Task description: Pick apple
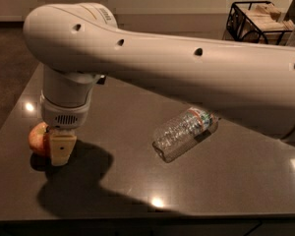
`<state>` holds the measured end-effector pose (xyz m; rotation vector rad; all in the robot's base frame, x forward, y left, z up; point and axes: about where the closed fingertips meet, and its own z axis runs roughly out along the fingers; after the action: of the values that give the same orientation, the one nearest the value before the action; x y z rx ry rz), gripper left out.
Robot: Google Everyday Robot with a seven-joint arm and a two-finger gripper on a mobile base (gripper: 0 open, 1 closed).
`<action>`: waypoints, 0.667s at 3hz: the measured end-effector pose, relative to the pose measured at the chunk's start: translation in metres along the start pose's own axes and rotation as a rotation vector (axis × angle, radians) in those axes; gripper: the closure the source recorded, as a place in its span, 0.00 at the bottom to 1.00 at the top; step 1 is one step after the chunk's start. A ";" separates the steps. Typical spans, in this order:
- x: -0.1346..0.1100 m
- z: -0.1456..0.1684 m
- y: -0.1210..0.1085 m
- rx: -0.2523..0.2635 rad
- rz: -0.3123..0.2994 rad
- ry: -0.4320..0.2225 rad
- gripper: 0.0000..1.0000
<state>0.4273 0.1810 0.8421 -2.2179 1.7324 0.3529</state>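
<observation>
The apple, red-orange and round, sits at the left edge of the dark table. My gripper hangs from the big white arm, pointing down right at the apple; its cream tip touches or overlaps the apple's right side and hides part of it. The apple's underside lies in shadow, so I cannot tell whether it rests on the table.
A clear plastic bottle lies on its side in the middle of the table, well right of the apple. A black wire basket with boxes stands at the far right. The table's left and front edges are close to the apple.
</observation>
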 end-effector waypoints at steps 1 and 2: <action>0.002 -0.029 -0.011 0.019 0.020 -0.034 0.87; 0.001 -0.066 -0.023 0.056 0.022 -0.071 1.00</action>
<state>0.4506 0.1599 0.9049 -2.1234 1.7099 0.3789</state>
